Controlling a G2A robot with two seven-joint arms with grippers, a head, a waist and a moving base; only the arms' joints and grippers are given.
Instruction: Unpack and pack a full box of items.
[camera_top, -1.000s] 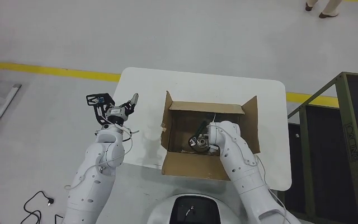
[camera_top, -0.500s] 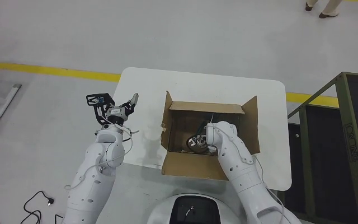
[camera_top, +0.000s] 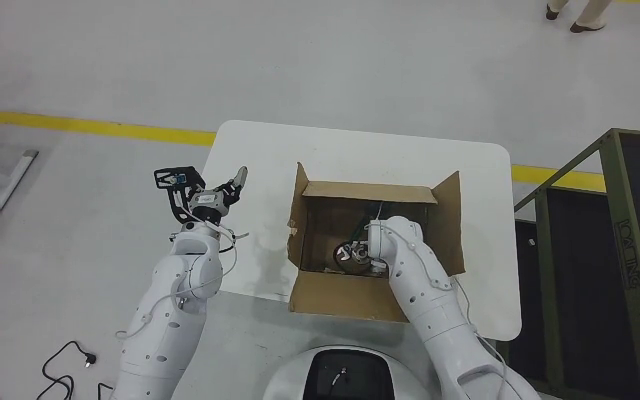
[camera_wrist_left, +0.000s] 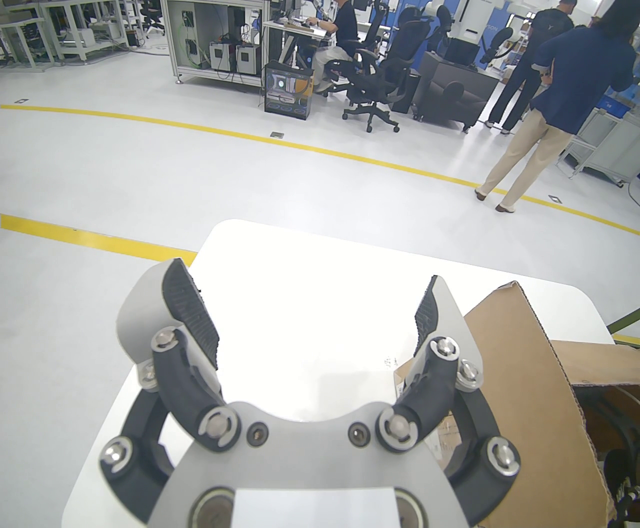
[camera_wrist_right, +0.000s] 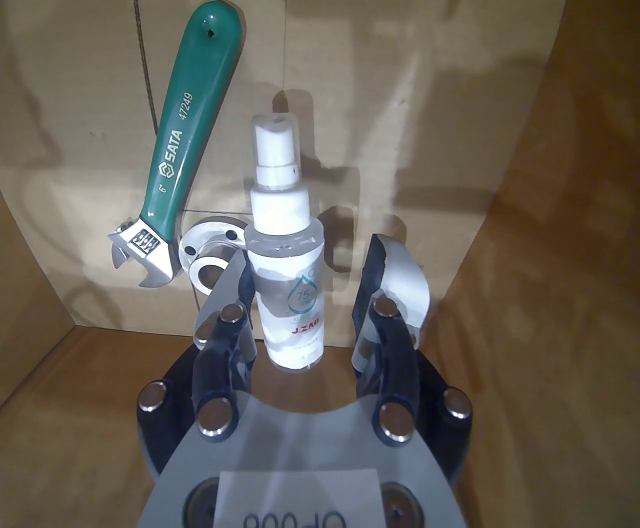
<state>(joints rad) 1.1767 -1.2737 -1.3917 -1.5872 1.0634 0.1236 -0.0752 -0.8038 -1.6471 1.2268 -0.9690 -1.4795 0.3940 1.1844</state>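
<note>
- Spray bottle (camera_wrist_right: 287, 280) lies inside the cardboard box (camera_wrist_right: 550, 250), between the right gripper's (camera_wrist_right: 310, 270) part-open fingers (camera_wrist_right: 400, 285).
- Probably light, stiff, slippery plastic; best clamped mid-body at the label, clear of the cap.
- Left gripper (camera_wrist_left: 310, 310) gapes wide over the worktop (camera_wrist_left: 300, 260).

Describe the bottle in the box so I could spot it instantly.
Look in the open cardboard box on the white table, where the right hand is inside. Between its open fingers is a clear spray bottle with a white nozzle, unlike the green-handled wrench and the metal ring beside it.
</note>
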